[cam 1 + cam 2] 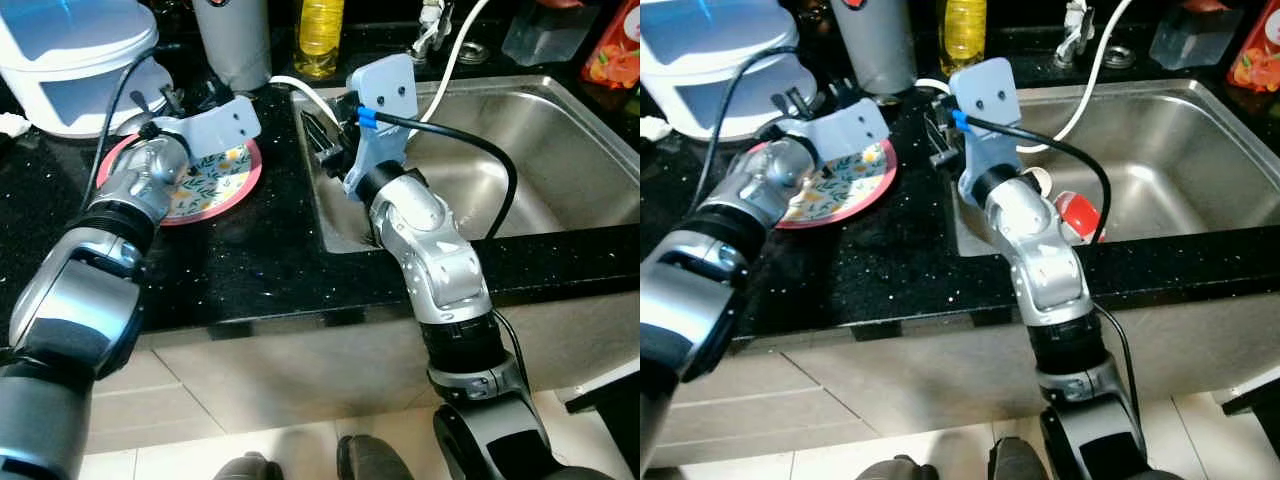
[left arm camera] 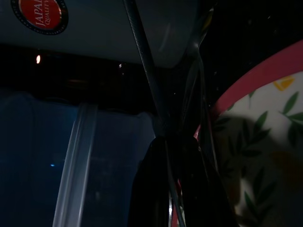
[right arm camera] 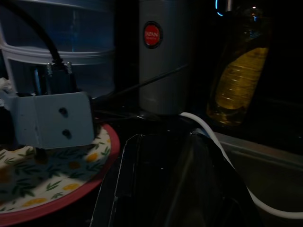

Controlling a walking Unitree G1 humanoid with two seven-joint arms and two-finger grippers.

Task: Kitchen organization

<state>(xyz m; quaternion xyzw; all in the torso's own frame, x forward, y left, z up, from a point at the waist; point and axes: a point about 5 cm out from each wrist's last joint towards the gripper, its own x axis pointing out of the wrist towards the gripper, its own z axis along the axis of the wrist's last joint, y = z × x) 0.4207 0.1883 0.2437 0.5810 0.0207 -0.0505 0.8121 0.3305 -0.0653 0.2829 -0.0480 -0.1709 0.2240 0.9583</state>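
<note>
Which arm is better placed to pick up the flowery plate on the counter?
Left. The left gripper is already over the plate, at its far rim, while the right gripper sits at the sink's left edge.

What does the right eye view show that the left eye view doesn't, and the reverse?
Right eye view: a red and white object lying in the sink, past the right arm.

Left eye view: the same spot is hidden behind the right arm, and a longer stretch of the floor shows below the counter.

Both: the floral plate under the left gripper, the right gripper at the sink's edge, the yellow bottle, the white container.
</note>
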